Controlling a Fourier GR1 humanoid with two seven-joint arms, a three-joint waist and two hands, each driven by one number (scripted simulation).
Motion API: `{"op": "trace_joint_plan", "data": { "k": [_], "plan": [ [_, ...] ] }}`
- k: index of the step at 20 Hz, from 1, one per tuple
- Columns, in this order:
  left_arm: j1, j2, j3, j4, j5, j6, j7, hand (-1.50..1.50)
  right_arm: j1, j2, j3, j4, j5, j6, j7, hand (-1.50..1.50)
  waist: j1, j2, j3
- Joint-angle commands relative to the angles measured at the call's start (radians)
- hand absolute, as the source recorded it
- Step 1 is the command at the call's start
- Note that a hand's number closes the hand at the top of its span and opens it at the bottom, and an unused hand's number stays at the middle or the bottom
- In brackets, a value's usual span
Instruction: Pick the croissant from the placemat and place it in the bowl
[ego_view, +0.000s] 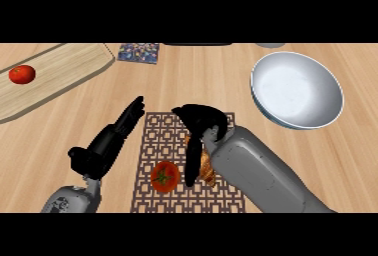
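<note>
My right hand (203, 122) is down over the one placemat (159, 145), its fingers (193, 165) not yet closed round the single croissant (207, 170), which shows as a brown sliver under my wrist, over the mat's right half; I cannot tell whether it is lifted or resting there. Just beside it on the same mat lies one red tomato (165, 176), near my thumb but apart from it. My left hand (111, 142) sits at the mat's left edge with its fingers straight and together, pointing up the bench (199, 80), holding nothing. One pale bowl (297, 90) stands to the upper right, well apart from the mat, with nothing in it. At the upper left is one wooden cutting board (55, 75) carrying one red apple (22, 74). One small patterned square (139, 52) lies just beside the board's right end, near the far edge.
</note>
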Motion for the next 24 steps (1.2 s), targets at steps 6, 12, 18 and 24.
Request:
{"op": "trace_joint_plan", "data": {
  "k": [6, 12, 18, 24],
  "plan": [
    [0.031, -0.012, 0.009, 0.008, -0.029, -0.018, -0.037, 0.0, 0.046, 0.023, 0.059, -0.019, 0.094, 0.038, 0.086, -1.5, -0.002, 0.002, 0.001],
    [0.065, 0.029, 0.054, -0.106, 0.016, -0.058, 0.046, 0.0, 0.132, 0.029, 0.108, -0.084, 0.249, -0.043, 0.048, -1.5, 0.003, 0.0, 0.001],
    [0.032, -0.032, 0.023, -0.056, -0.04, -0.032, 0.029, 0.0, 0.153, 0.005, 0.13, -0.07, 0.375, -0.081, -0.008, -1.5, -0.001, 0.002, 0.001],
    [0.056, -0.004, 0.078, -0.012, -0.016, -0.087, -0.025, 0.0, 0.201, 0.002, 0.12, 0.006, 0.442, -0.107, -0.083, -1.5, 0.001, 0.003, 0.001]
  ]
}}
